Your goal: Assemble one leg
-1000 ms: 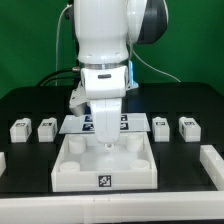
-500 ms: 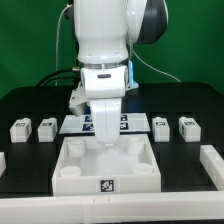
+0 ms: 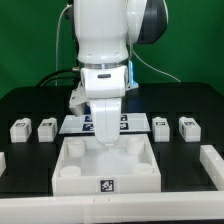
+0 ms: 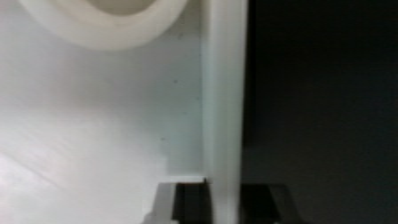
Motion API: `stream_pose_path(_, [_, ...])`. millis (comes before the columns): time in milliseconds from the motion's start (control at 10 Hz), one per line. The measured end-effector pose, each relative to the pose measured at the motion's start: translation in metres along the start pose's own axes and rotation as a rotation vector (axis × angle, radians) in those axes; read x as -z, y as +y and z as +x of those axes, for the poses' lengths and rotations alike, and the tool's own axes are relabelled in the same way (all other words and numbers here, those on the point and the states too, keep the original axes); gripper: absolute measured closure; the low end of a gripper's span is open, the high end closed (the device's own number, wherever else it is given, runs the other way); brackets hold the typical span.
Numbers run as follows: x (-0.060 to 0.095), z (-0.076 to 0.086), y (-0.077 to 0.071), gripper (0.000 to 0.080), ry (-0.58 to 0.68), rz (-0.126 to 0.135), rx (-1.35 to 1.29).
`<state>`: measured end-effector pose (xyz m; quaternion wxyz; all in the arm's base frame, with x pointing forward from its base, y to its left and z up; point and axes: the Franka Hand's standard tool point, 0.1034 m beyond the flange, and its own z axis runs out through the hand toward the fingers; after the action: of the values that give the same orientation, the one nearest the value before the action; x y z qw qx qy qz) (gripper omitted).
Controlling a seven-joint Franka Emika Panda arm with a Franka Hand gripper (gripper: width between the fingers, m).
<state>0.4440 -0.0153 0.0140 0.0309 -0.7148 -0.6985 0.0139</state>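
Several legs, small white blocks with tags, stand on the black table: two on the exterior view's left (image 3: 19, 129) (image 3: 46, 128) and two on its right (image 3: 160, 126) (image 3: 188, 126). The large white tray-like piece (image 3: 80, 178) lies in the middle. My gripper (image 3: 105, 140) is down at the tray's back wall. In the wrist view the gripper (image 4: 224, 205) has a dark finger (image 4: 187, 205) on each side of the tray's thin wall (image 4: 222, 100) and is closed against it. A round socket (image 4: 116, 20) shows inside the tray. No leg is in the gripper.
The marker board (image 3: 72, 124) lies behind the tray, partly hidden by my arm. White bars sit at the front right (image 3: 212, 160) and front left (image 3: 2, 160) of the table. A cable hangs behind the arm.
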Motion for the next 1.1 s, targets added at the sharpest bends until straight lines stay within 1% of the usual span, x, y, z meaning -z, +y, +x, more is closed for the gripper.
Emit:
stream_pose_path(100, [0.000, 0.012, 0.007, 0.0738, 0.005, -0.007, -0.027])
stream_pose_path(400, [0.002, 0.059, 0.027, 0.0738, 0.022, -0.031, -0.045])
stream_pose_path(500, [0.002, 0.071, 0.033, 0.0738, 0.028, -0.038, -0.030])
stream_pose_path(600, [0.001, 0.078, 0.038, 0.0738, 0.034, -0.049, -0.020])
stream_pose_path(700, [0.001, 0.082, 0.043, 0.0738, 0.041, -0.066, -0.012])
stream_pose_path(800, [0.001, 0.083, 0.044, 0.0738, 0.040, -0.075, 0.011])
stream_pose_path(1100, [0.001, 0.083, 0.044, 0.0738, 0.040, -0.075, 0.010])
